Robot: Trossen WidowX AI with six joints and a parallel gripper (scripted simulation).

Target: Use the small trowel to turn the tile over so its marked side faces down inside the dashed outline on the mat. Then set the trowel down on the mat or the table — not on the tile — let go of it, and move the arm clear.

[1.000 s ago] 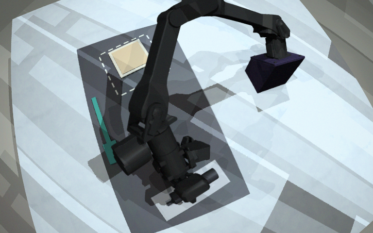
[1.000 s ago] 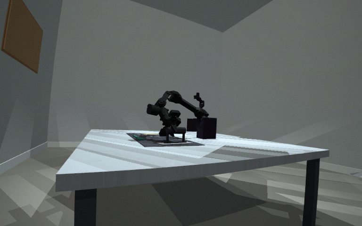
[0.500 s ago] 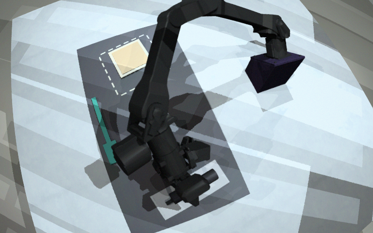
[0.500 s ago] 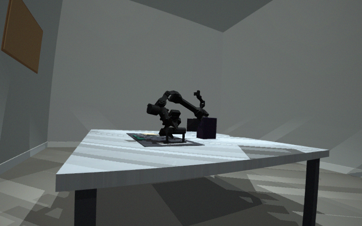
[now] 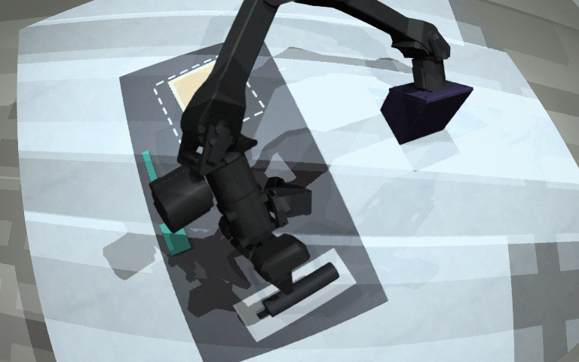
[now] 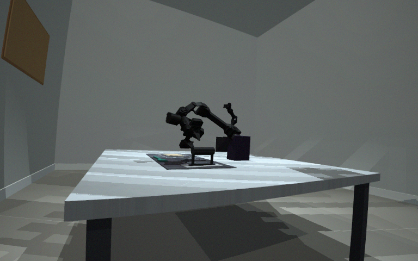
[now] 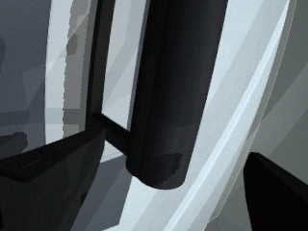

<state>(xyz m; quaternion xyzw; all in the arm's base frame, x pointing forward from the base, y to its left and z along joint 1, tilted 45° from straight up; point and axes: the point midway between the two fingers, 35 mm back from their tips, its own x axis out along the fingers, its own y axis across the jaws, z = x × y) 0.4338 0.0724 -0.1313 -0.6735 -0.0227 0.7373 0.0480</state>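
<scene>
The trowel, a flat white plate [image 5: 344, 278] with a raised dark bar handle [image 5: 309, 286] [image 6: 202, 150] [image 7: 173, 87], rests on the mat [image 5: 363, 294] near its front end. My gripper [image 5: 279, 277] [image 6: 191, 146] [image 7: 177, 150] is open at the handle, its fingers spread wide. In the wrist view the handle lies in the gap between them, touching the right finger nowhere. The tile [image 5: 190, 85] [image 6: 172, 154], tan with a pale border, lies flat inside the dashed outline [image 5: 261, 112]. My arm hides part of both. No mark shows on the visible part of the tile's upper face.
A teal piece [image 5: 179, 246] [image 6: 160, 159] lies along the mat's left edge, partly under my arm in the overhead view. A dark purple block [image 5: 427, 111] [image 6: 238, 147] stands on the table [image 5: 470, 204] at the arm's base, right of the mat.
</scene>
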